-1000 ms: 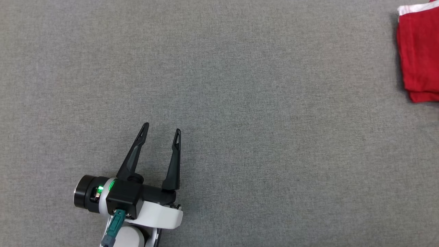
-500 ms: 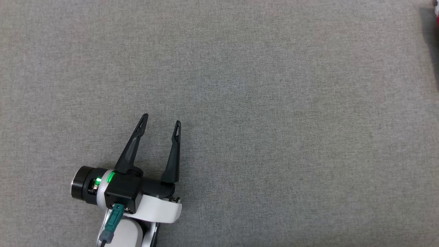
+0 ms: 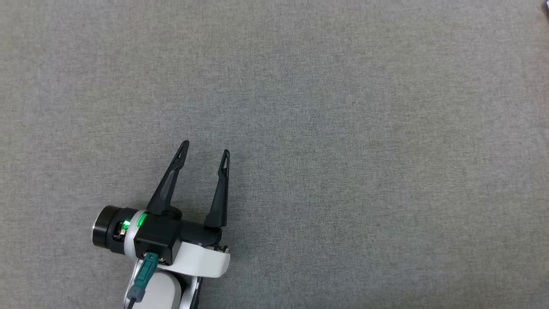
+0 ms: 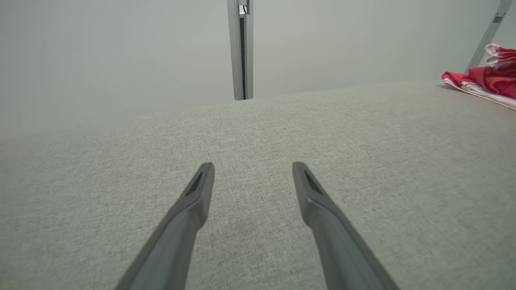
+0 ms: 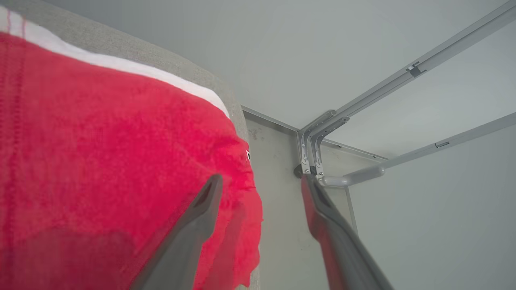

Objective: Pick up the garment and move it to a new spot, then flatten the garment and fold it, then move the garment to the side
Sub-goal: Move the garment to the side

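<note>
The garment [image 5: 100,141] is red terry cloth with a white band along one side. It lies at the edge of the grey padded table [image 3: 343,128], and its ragged corner hangs over the side. In the right wrist view my right gripper [image 5: 261,179] is open just above it. One finger crosses the red cloth and the other is out over the floor. The left wrist view has the garment [image 4: 483,80] bunched low at the table's far right. My left gripper [image 3: 205,148] hovers open over bare table at the lower left, with nothing between its fingers [image 4: 201,189].
Grey metal frame bars [image 5: 318,137] meet in the corner beyond the table's edge, close to the right gripper. A grey upright post [image 4: 240,48] stands behind the table's far edge against a pale wall.
The red garment was at the right edge of the head view a second ago and has slid out past that edge. The left gripper has stayed open and barely moved.
</note>
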Motion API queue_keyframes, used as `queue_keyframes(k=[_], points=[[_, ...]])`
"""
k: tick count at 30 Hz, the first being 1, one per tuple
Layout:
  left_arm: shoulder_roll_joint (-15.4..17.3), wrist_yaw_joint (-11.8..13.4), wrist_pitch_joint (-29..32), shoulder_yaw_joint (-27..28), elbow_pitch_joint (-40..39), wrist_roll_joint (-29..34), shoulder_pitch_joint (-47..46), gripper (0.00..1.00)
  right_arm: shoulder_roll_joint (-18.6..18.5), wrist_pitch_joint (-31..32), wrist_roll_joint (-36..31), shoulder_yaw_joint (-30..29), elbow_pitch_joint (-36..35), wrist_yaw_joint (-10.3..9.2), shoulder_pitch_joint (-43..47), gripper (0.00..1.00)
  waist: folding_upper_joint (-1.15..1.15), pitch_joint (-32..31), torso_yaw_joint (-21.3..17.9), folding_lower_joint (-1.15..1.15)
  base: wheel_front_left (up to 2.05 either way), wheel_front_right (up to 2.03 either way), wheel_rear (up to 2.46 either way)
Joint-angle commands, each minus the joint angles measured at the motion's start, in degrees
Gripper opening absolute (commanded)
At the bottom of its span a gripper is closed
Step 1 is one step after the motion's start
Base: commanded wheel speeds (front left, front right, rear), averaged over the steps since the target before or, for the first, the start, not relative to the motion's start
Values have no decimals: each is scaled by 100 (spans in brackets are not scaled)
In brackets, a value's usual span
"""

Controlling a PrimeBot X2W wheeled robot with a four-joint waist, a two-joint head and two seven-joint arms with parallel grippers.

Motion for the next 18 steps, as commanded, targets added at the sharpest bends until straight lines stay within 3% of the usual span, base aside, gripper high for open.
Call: queue_keyframes(k=[1, 3, 9, 15, 18], points=[[20, 35, 2, 10, 2, -45, 1, 100, 225, -88, -205, 13, 195, -13, -50, 100, 0, -131, 6, 0, 0, 0, 0], [20, 42, 2, 10, 3, -57, 28, 100, 355, -168, -275, 3, 257, -13, -53, 100, 0, -191, 4, 0, 0, 0, 0], [21, 118, 2, 9, 15, -189, 225, 100, 1344, -795, -181, -169, 157, -13, 485, 100, 0, -678, -29, 0, 0, 0, 0], [21, 203, 3, -10, 68, -369, 499, 100, 2355, -1100, 197, -506, -422, -13, 1481, 100, 0, -1300, -28, 0, 0, 0, 0], [21, 263, 3, 31, 76, -447, 657, 100, 2724, -1108, 87, -951, -1045, -13, 1991, 100, 0, -1608, -32, 0, 0, 0, 0]])
